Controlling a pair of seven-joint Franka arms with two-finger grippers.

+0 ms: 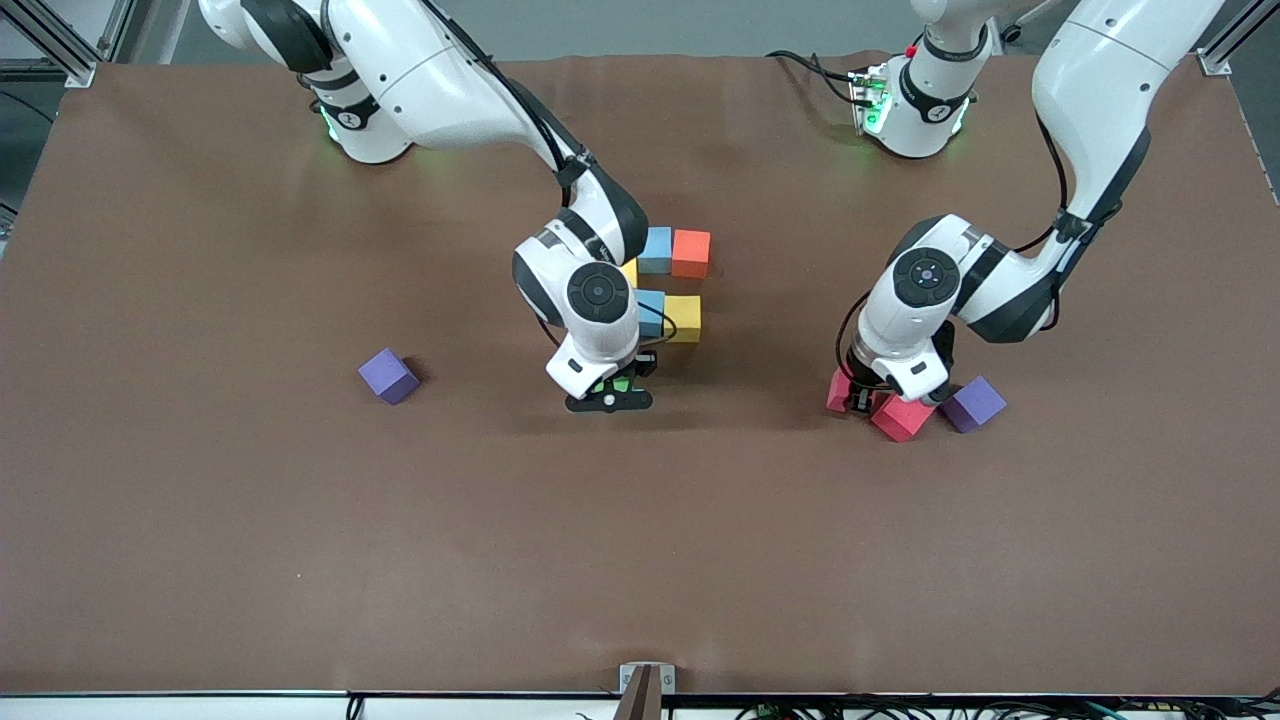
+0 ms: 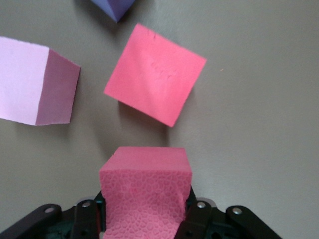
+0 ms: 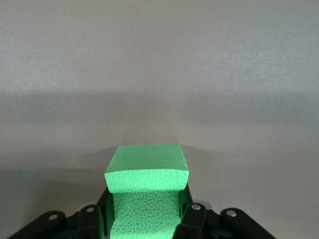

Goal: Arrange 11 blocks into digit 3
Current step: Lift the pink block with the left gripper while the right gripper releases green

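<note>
My left gripper (image 1: 858, 398) (image 2: 144, 214) is shut on a red block (image 1: 838, 390) (image 2: 144, 189) low at the table. Close beside it lie another red block (image 1: 902, 415) (image 2: 155, 73) and a light pink block (image 2: 35, 82), which the arm hides in the front view. My right gripper (image 1: 610, 392) (image 3: 144, 214) is shut on the green block (image 1: 605, 385) (image 3: 147, 172), over bare table by a group of blocks. That group has a light blue block (image 1: 655, 249), an orange block (image 1: 691, 253), a second light blue block (image 1: 650, 312) and a yellow block (image 1: 684, 318). The right arm partly hides another yellow block (image 1: 629, 270).
One purple cube (image 1: 973, 404) (image 2: 114, 7) sits beside the loose red block, toward the left arm's end. A second purple cube (image 1: 388, 376) lies alone toward the right arm's end. The brown table (image 1: 300, 520) is bare nearer the front camera.
</note>
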